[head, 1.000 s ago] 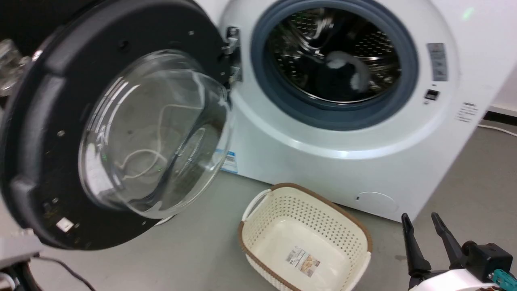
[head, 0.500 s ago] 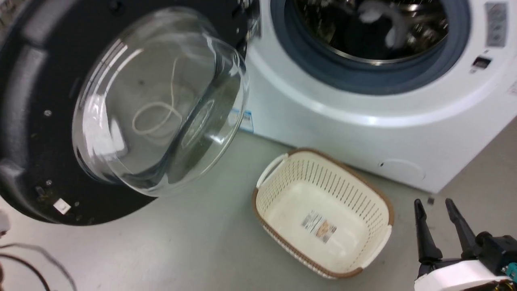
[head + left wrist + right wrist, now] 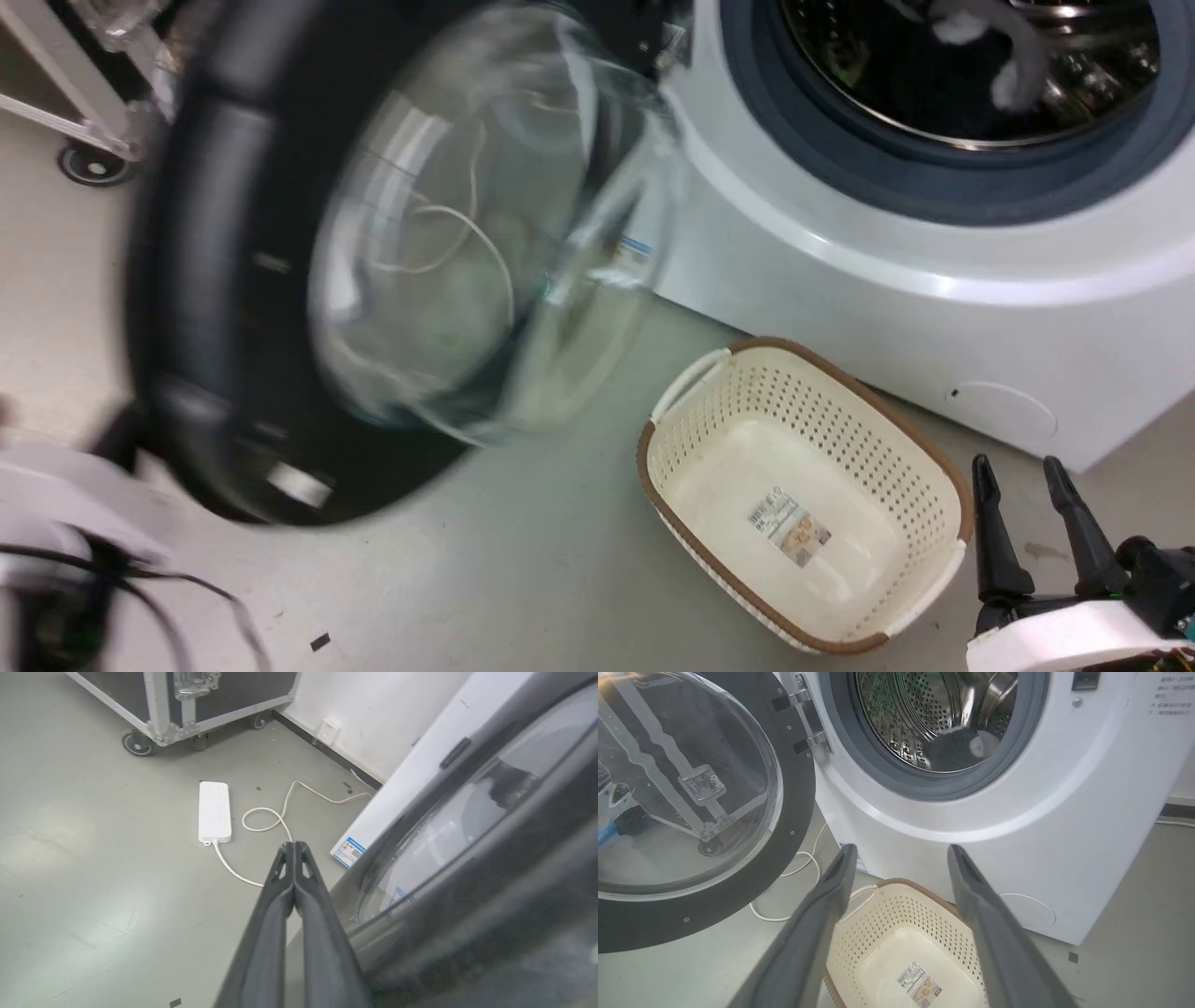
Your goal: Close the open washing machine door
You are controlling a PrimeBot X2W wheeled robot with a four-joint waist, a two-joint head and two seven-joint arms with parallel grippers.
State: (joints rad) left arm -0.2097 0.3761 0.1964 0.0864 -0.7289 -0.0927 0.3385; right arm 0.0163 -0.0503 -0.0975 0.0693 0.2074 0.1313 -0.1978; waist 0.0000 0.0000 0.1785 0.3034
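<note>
Left of the drum opening, the washing machine door stands swung out on its hinge, its round face upright and its glass bowl bulging away from the white machine. Just beside its outer rim, the left gripper has its fingers pressed together on nothing. The right gripper hangs spread apart beside the cream basket.

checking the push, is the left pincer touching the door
Cannot tell: left wrist view shows the shut left pincer beside the washing machine door, the boundary blurred.
</note>
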